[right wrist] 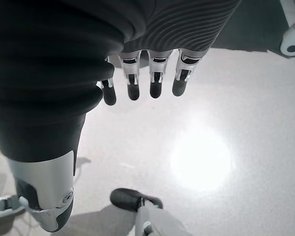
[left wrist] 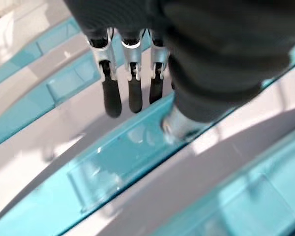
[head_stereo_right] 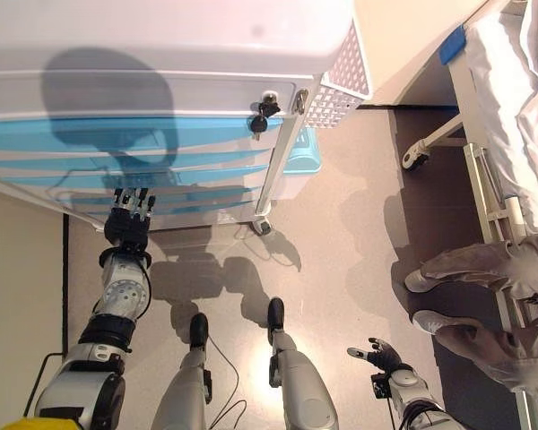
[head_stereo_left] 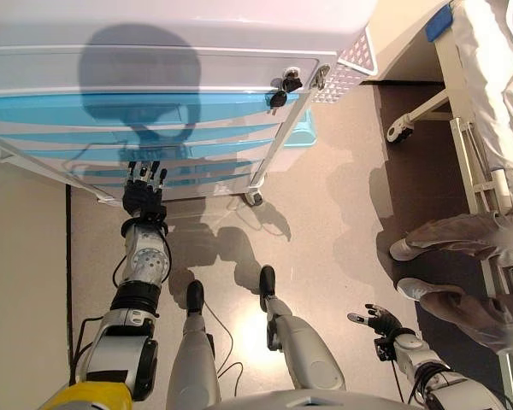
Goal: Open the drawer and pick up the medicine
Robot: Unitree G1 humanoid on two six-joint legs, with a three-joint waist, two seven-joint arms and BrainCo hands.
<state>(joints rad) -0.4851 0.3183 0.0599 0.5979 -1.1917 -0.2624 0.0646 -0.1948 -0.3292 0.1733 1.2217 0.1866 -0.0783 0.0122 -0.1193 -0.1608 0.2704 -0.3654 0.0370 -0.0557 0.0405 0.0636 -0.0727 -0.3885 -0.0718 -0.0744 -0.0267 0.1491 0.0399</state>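
Left hand (head_stereo_left: pixel 144 195), fingers straight, at a translucent blue plastic drawer front (head_stereo_left: pixel 111 109) of the white cart, long axis sideways. Right hand (head_stereo_left: pixel 381 322) open, idle.

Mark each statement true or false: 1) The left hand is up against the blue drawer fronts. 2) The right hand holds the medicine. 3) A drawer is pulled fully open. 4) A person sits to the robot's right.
1) True: the left hand reaches the blue drawer fronts, fingers straight.
2) False: the right hand hangs open and empty over the floor; no medicine shows.
3) False: every drawer looks closed.
4) True: a person's legs show beside the bed.
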